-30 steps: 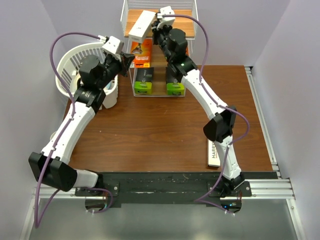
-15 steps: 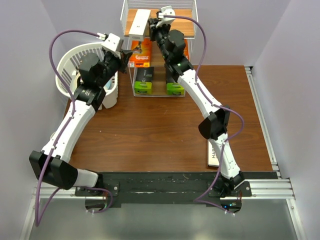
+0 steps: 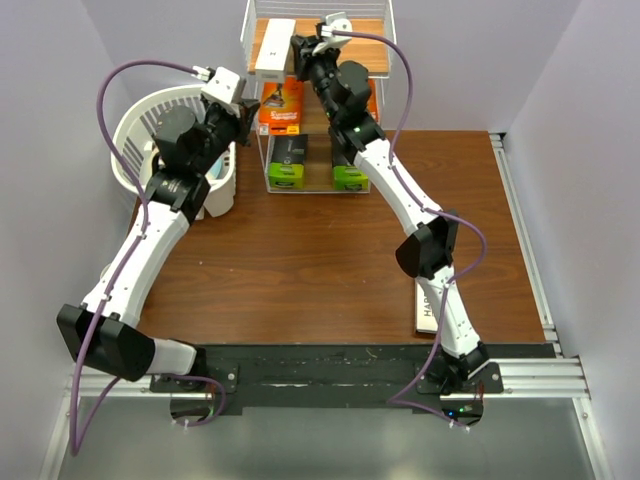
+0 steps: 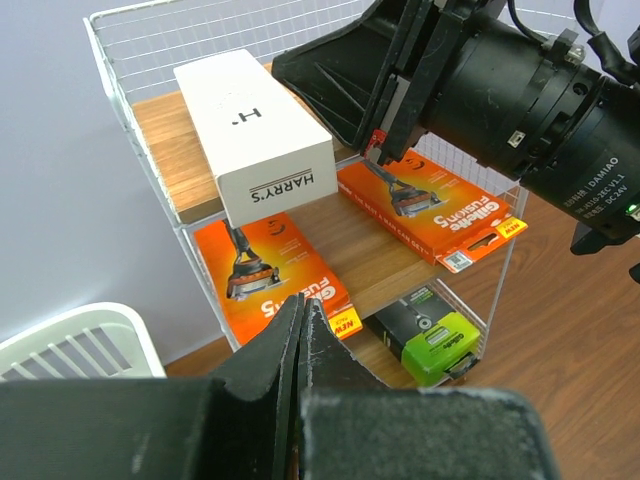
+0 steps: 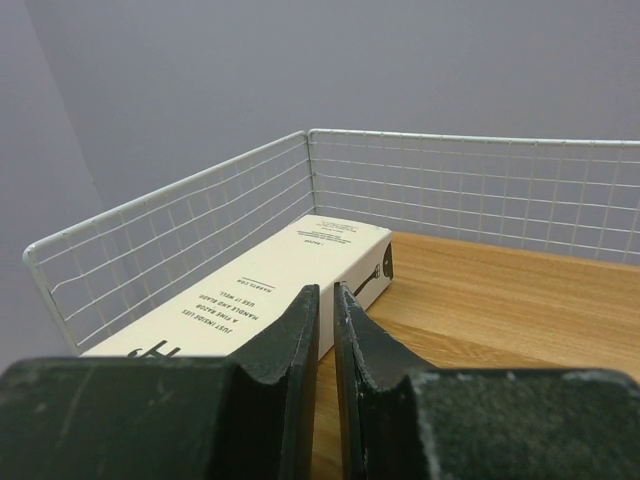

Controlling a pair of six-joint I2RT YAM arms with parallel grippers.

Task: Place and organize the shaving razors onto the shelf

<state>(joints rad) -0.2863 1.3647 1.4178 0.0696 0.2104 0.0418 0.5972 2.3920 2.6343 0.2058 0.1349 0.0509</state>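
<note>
The shelf [image 3: 372, 42] stands at the table's far edge, a white wire rack with wooden boards. A long white HARRY'S box [image 3: 274, 48] [image 4: 255, 120] [image 5: 270, 270] lies flat on the left of its top board [image 5: 500, 290]. My right gripper [image 3: 298, 50] [image 5: 325, 292] is just to the right of the box, its jaws slightly open with nothing between them. Two orange razor packs [image 4: 270, 265] [image 4: 430, 205] lie on the middle board, and two black-and-green packs [image 3: 287, 162] [image 3: 350, 172] on the bottom one. A second white box [image 3: 428, 305] lies on the table by the right arm. My left gripper [image 3: 250, 105] [image 4: 300, 300] hovers shut and empty left of the shelf.
A white slatted basket [image 3: 150, 125] [image 4: 80, 340] stands on the table left of the shelf, under the left arm. The shelf's top tier has a wire rail [image 5: 180, 215] round its back and sides. The right arm reaches across the front of the shelf.
My right gripper pushed the white box straight on the top board and opened slightly. The left arm shifted slightly.
</note>
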